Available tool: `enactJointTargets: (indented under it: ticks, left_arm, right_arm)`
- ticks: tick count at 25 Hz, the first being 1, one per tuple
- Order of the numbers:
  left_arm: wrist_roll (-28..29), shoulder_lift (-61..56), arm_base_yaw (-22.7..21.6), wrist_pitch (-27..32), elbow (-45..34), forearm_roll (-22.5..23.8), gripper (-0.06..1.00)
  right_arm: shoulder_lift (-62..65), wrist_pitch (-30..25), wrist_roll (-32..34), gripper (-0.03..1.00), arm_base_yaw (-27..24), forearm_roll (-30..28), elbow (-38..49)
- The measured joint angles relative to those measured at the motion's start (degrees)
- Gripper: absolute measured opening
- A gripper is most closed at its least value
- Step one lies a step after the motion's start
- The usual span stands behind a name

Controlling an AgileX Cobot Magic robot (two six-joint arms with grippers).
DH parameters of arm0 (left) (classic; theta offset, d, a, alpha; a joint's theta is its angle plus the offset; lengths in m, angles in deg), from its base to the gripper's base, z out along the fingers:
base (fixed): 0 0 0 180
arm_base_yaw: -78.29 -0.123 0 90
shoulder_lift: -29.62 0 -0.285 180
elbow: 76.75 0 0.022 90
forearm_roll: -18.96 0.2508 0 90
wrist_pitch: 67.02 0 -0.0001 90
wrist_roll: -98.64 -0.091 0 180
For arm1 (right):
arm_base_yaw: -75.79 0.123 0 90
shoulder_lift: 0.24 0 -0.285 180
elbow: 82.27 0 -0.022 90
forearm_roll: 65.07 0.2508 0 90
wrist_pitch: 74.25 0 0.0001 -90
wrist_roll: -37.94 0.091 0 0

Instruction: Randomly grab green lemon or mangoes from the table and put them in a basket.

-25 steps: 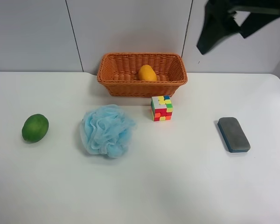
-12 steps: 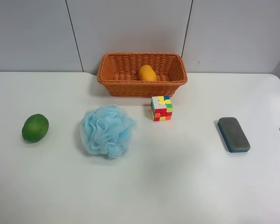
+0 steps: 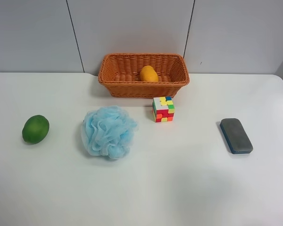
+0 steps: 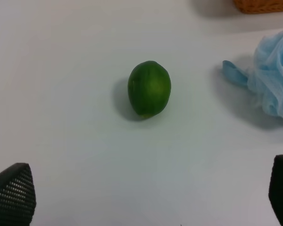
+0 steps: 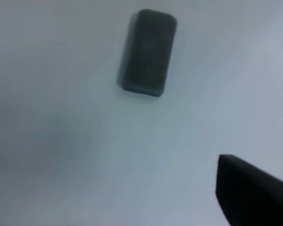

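Observation:
The green lemon [image 3: 36, 129] lies on the white table [image 3: 179, 188] at the exterior high view's left. It also shows in the left wrist view [image 4: 149, 88]. My left gripper [image 4: 146, 190] is open and empty, its fingers spread wide, short of the lemon. The orange-yellow mango [image 3: 148, 74] lies inside the wicker basket [image 3: 118, 77] at the table's far edge. In the right wrist view only one dark finger [image 5: 254, 197] of my right gripper shows, blurred, over bare table. No arm shows in the exterior high view.
A light blue mesh bath puff [image 3: 107, 132] lies between the lemon and a multicoloured puzzle cube [image 3: 163, 108], and shows in the left wrist view [image 4: 273, 80]. A dark grey eraser block [image 3: 236, 135] lies at the exterior view's right, and shows in the right wrist view [image 5: 148, 51].
The dark arm at the exterior high view's upper right dropped to the right edge and has now left the view. The fruits and other objects have not moved.

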Motion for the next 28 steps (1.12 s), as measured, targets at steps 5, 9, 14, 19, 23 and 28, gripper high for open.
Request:
enactJointTargets:
  ticks: [5, 9, 14, 19, 23, 28]
  left_arm:
    - [0.0, 0.0, 0.0, 0.0, 0.0, 0.0, 0.99]
    - [0.0, 0.0, 0.0, 0.0, 0.0, 0.0, 0.99]
    - [0.0, 0.0, 0.0, 0.0, 0.0, 0.0, 0.99]
    - [0.0, 0.0, 0.0, 0.0, 0.0, 0.0, 0.99]
    - [0.0, 0.0, 0.0, 0.0, 0.0, 0.0, 0.99]
    - [0.0, 0.0, 0.0, 0.0, 0.0, 0.0, 0.99]
  right_arm:
    - [7.6, 1.8, 0.0, 0.99, -7.5, -0.1, 2.9]
    - [13.2, 3.9, 0.0, 0.99, -11.2, -0.2, 4.6]
    - [15.8, 4.7, 0.0, 0.99, -12.4, -0.3, 4.9]
    - [15.8, 4.7, 0.1, 0.99, -12.4, -0.3, 5.0]
    - [15.8, 4.7, 0.1, 0.99, -12.4, -0.3, 5.0]
    - [15.8, 4.7, 0.1, 0.99, -12.4, -0.3, 5.0]
